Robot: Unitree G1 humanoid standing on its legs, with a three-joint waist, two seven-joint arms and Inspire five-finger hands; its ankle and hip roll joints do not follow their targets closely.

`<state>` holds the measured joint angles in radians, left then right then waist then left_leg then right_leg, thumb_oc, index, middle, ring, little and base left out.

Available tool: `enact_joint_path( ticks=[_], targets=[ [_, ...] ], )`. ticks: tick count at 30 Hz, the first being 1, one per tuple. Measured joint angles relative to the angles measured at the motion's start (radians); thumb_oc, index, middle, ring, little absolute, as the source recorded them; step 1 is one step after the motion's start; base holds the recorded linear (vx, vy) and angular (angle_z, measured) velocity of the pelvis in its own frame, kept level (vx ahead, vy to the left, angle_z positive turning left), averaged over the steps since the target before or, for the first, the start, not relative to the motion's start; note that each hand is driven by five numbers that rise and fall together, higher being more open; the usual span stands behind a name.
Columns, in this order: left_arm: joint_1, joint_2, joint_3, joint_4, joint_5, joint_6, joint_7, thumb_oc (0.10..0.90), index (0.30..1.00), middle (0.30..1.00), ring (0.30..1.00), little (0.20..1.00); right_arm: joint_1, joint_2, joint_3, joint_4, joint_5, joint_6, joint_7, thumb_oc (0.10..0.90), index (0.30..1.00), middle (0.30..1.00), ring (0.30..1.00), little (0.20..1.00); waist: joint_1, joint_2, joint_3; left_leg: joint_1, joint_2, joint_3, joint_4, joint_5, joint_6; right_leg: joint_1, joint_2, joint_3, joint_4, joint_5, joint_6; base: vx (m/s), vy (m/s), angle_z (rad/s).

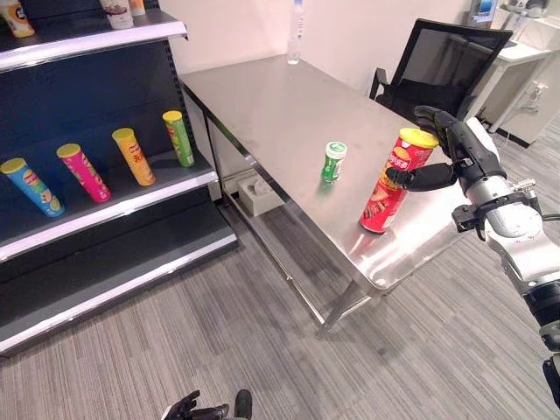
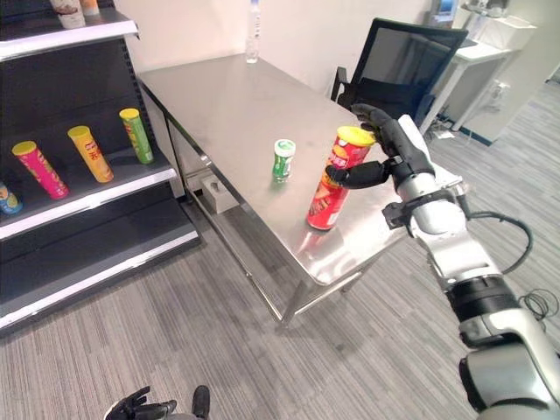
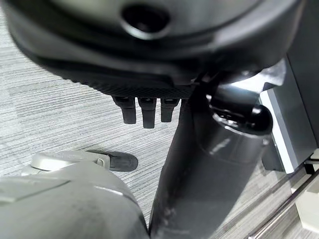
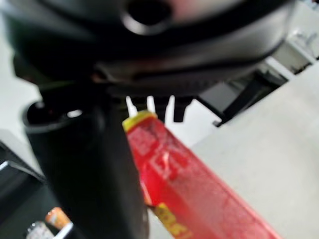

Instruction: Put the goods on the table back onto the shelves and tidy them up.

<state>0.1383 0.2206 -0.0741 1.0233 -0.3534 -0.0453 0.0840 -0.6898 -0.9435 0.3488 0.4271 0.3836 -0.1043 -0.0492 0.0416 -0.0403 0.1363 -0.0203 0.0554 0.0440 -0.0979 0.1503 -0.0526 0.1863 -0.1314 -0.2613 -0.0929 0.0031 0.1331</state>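
While right robot hand [image 1: 446, 149] reaches, red can [image 1: 394, 184] stands, lid up.

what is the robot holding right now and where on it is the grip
Nothing yet: the right hand is open around the red can near its yellow-lidded top, thumb across the front, fingers behind. The left hand hangs low, holding nothing.

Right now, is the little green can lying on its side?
No, the little green can stands upright on the table, beside the red tube.

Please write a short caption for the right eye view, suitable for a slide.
The right hand reaches for an upright red chip can on the steel table, beside a small green can.
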Motion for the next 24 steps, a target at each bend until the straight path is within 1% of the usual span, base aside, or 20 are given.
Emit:
enact_joint_path(
  ticks=[3,8,16,22,23,24],
  targets=[
    [0.0,0.003,0.003,0.0,-0.004,0.0,0.0,0.8,0.9,0.9,0.9,0.9,-0.01,0.023,0.0,0.004,0.047,0.0,0.002,0.8,0.9,0.9,0.9,0.9,0.001,-0.006,0.001,-0.001,0.001,-0.002,0.0,0.001,-0.001,0.002,0.004,-0.008,0.0,-0.002,-0.003,0.02,-0.004,0.03],
    [0.0,0.005,0.008,0.0,-0.013,0.0,0.001,0.8,0.9,0.9,0.9,0.9,-0.01,0.024,0.0,0.004,0.104,0.0,0.006,0.8,0.9,0.9,0.9,0.9,0.004,-0.013,0.001,-0.001,0.002,-0.003,0.0,0.002,-0.002,0.002,0.004,-0.008,0.0,-0.002,-0.003,0.0,0.0,0.0],
    [-0.003,0.011,0.008,0.008,-0.019,0.0,0.0,0.8,0.9,0.9,0.9,0.9,-0.014,0.024,0.007,0.012,0.135,0.002,0.026,0.8,0.9,0.9,0.9,0.9,0.002,-0.019,0.001,-0.001,0.004,-0.002,0.0,0.003,-0.003,0.002,0.004,-0.008,0.0,-0.002,-0.003,0.0,0.0,0.0],
    [-0.018,0.015,0.004,0.029,-0.018,0.001,0.0,0.8,0.9,0.9,0.9,0.9,-0.105,0.029,0.121,0.131,0.153,0.038,0.066,0.8,0.9,0.9,0.9,0.9,-0.002,-0.024,0.001,0.0,0.006,-0.001,0.0,0.004,-0.004,0.002,0.006,-0.008,0.0,-0.002,-0.004,0.0,0.0,0.0],
    [-0.019,0.017,0.003,0.03,-0.018,0.001,-0.001,0.8,0.9,0.9,0.9,0.9,-0.12,0.033,0.126,0.143,0.154,0.042,0.073,0.759,0.839,0.839,0.839,0.839,-0.002,-0.025,0.001,0.001,0.007,-0.001,0.0,0.004,-0.004,0.002,0.006,-0.008,0.0,-0.002,-0.004,0.0,0.0,0.0],
    [-0.021,0.019,0.0,0.029,-0.018,0.001,-0.001,0.8,0.9,0.9,0.9,0.9,-0.127,0.035,0.126,0.152,0.154,0.049,0.076,0.602,0.604,0.604,0.604,0.604,-0.002,-0.027,0.001,0.001,0.007,-0.001,0.0,0.004,-0.004,0.002,0.006,-0.008,0.0,-0.002,-0.004,0.0,0.0,0.0]
  ],
)
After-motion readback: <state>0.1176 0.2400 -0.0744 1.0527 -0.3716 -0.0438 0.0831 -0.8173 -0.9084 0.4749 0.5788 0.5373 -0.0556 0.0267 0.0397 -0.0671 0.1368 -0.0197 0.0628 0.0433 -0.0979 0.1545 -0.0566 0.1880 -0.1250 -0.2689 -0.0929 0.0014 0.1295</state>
